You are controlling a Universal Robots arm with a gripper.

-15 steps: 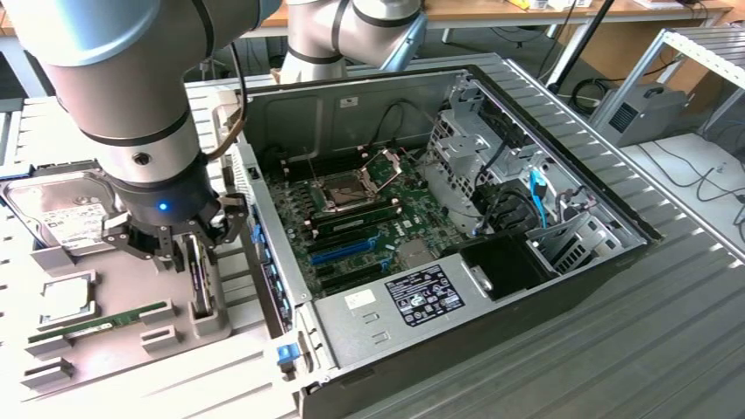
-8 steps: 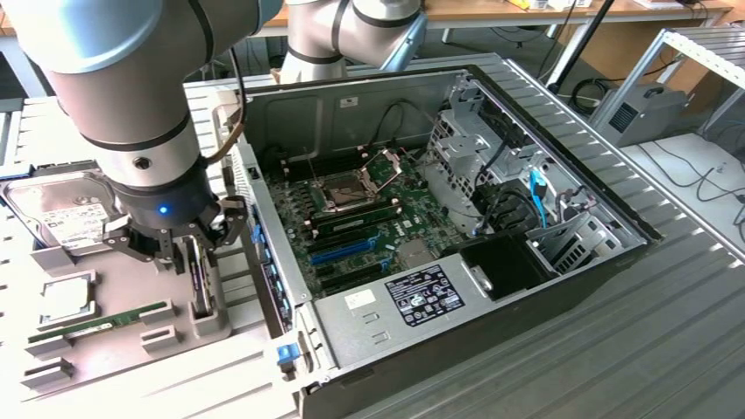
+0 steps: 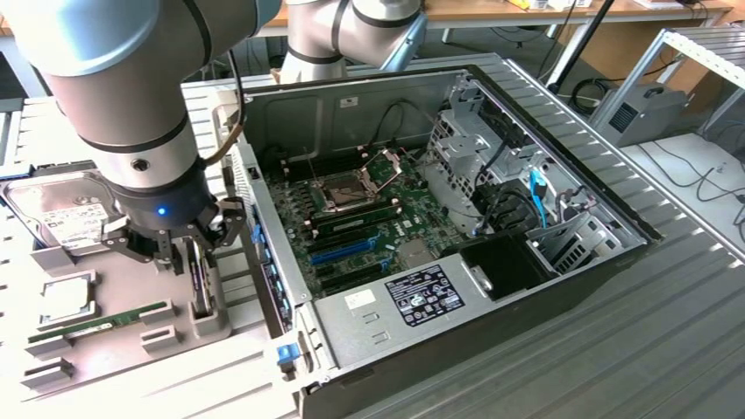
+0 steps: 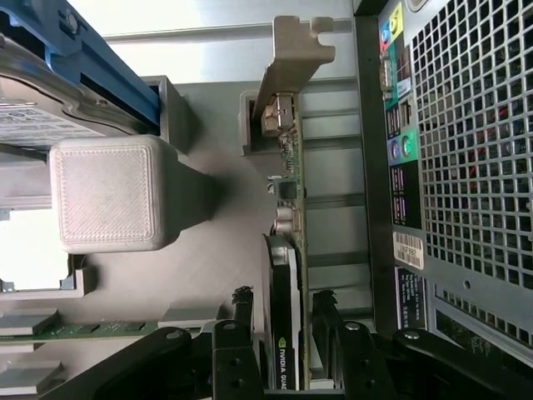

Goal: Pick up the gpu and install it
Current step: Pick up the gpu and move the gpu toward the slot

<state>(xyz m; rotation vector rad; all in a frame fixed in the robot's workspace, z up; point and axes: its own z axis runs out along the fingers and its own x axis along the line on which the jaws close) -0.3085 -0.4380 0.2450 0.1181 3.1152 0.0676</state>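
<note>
The gpu (image 3: 201, 281) stands on its edge in a slot of the grey fixture (image 3: 215, 327), just outside the open computer case (image 3: 385, 305) on the exterior view's left. In the wrist view the gpu (image 4: 289, 217) is a thin card seen edge-on, with its grey metal bracket (image 4: 293, 58) at the far end. My gripper (image 3: 198, 253) is lowered over the card. Its black fingers (image 4: 242, 302) straddle the near end of the card, one on each side with small gaps, so the gripper (image 4: 283, 298) is open and not clamped.
The motherboard (image 3: 349, 218) lies inside the case, with blue expansion slots (image 3: 345, 253) near its front. On the fixture sit a hard drive (image 3: 58, 214), a square chip (image 3: 68, 297) and a green RAM stick (image 3: 99, 323). The case's perforated rear panel (image 4: 466, 167) stands right beside the card.
</note>
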